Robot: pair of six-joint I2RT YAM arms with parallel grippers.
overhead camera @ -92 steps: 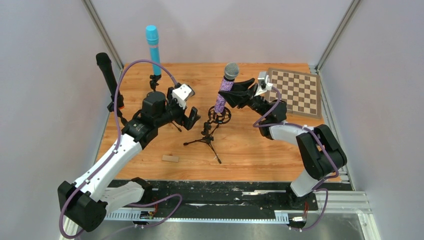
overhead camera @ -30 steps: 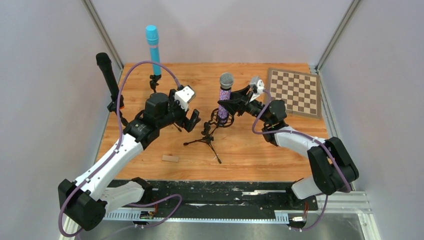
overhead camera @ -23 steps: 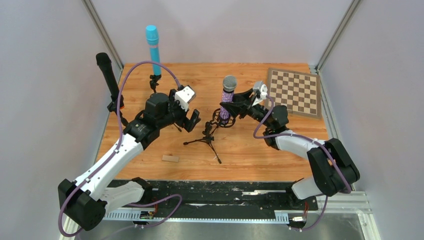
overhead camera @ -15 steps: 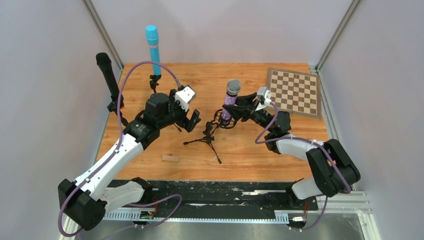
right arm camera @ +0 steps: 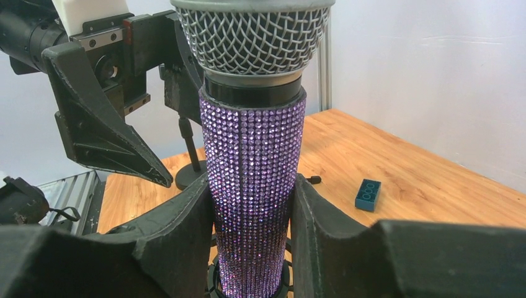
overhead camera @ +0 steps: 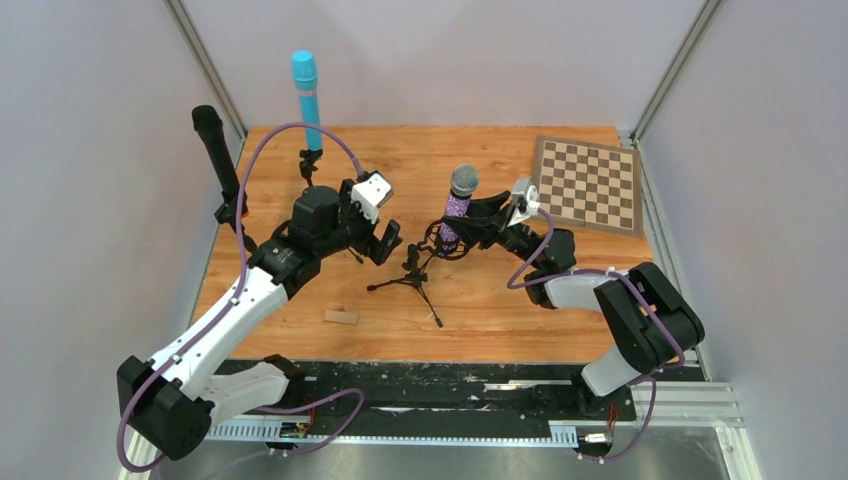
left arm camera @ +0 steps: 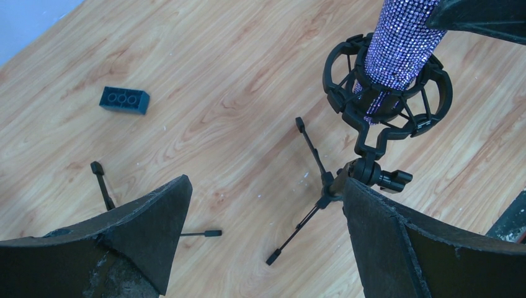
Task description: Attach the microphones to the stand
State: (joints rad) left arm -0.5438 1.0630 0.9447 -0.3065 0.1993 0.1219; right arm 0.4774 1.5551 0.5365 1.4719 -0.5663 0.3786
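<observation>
The purple glitter microphone (overhead camera: 458, 205) with silver mesh head stands upright, its lower end inside the black ring mount (left arm camera: 387, 102) of the small tripod stand (overhead camera: 412, 270) at mid table. My right gripper (overhead camera: 466, 222) is shut on its body (right arm camera: 253, 186), jaws pressed on both sides. My left gripper (overhead camera: 388, 240) is open and empty, hovering just left of the tripod; its fingers (left arm camera: 142, 223) frame the tripod legs. The black microphone (overhead camera: 214, 150) and the light blue microphone (overhead camera: 306, 98) each stand in a stand at the back left.
A chessboard (overhead camera: 588, 184) lies at the back right. A small wooden block (overhead camera: 340, 317) lies near the front left. A dark blue brick (left arm camera: 124, 99) lies on the wood beyond the tripod. Walls enclose both sides.
My right gripper has lowered the purple microphone from above the ring mount, straightened it and sunk its end into the ring. The left arm has stayed in place.
</observation>
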